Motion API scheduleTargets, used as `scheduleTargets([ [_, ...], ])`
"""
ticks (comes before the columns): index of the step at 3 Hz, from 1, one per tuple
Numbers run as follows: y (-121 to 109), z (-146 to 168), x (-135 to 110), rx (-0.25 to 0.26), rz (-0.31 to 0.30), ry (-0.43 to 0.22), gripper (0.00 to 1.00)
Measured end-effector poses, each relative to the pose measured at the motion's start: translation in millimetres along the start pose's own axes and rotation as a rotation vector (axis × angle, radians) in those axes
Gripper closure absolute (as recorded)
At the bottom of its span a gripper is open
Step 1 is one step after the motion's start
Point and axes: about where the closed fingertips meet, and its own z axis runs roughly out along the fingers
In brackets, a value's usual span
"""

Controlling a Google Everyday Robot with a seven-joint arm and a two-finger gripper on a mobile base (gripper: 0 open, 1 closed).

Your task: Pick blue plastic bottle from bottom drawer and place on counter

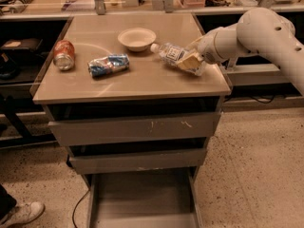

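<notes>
**Bottle being released at the counter's right side**

At the far left of the counter, you are looking at an orange soda can, round and metallic. Just to its right a blue-and-silver drink can is lying flat. Behind that, a round, shallow white bowl is sitting upright. Right of the bowl, the blue plastic bottle is tilting, its white cap pointing toward the bowl and its clear body wrapped in a white label with dark print. The gripper is releasing the bottle's lower end from between tan pads, over the right part of the glossy beige top. You cannot tell whether the bottle is touching that surface. The smooth white arm is reaching in from the right. Below, the bottom drawer is standing pulled out, showing a flat grey metal floor beneath two shallower grey drawers.
</notes>
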Motion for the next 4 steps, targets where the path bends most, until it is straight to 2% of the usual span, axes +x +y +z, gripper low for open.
scheduleTargets([
  [3, 0.1, 0.1, 0.0, 0.0, 0.0, 0.0, 0.11],
  [4, 0.1, 0.1, 0.0, 0.0, 0.0, 0.0, 0.0],
])
